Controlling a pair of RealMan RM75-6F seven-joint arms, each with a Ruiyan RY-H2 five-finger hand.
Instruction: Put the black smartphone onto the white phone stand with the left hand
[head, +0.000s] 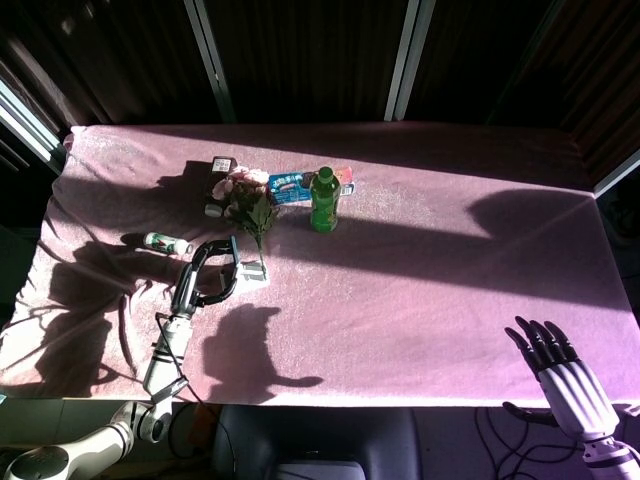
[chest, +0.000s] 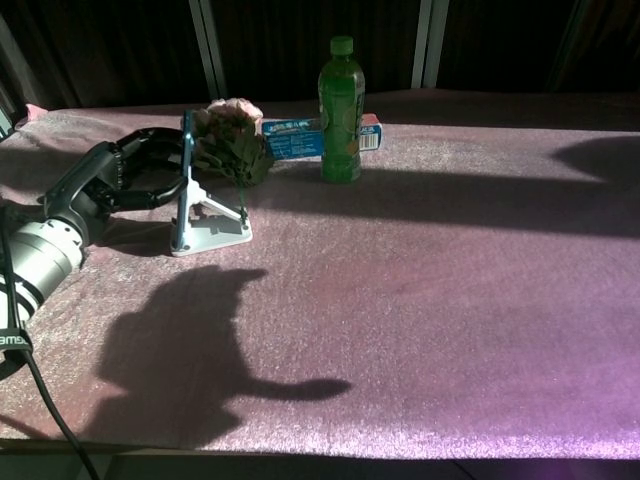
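Observation:
The black smartphone (chest: 184, 178) stands on edge on the white phone stand (chest: 214, 228), left of table centre. My left hand (chest: 128, 176) is just left of it, with its fingers curled round the phone's top and its thumb at the phone's side, so it holds the phone. From the head view the smartphone (head: 234, 257) is a thin dark strip between the left hand (head: 206, 276) and the stand (head: 256, 270). My right hand (head: 558, 372) hangs off the table's front right corner, fingers spread and holding nothing.
Pink flowers (chest: 228, 138) lie right behind the stand. A green bottle (chest: 341, 108) and a blue box (chest: 292, 138) are further back. A small bottle (head: 166, 242) lies on the cloth left of the hand, and a dark packet (head: 221, 167) sits near the flowers.

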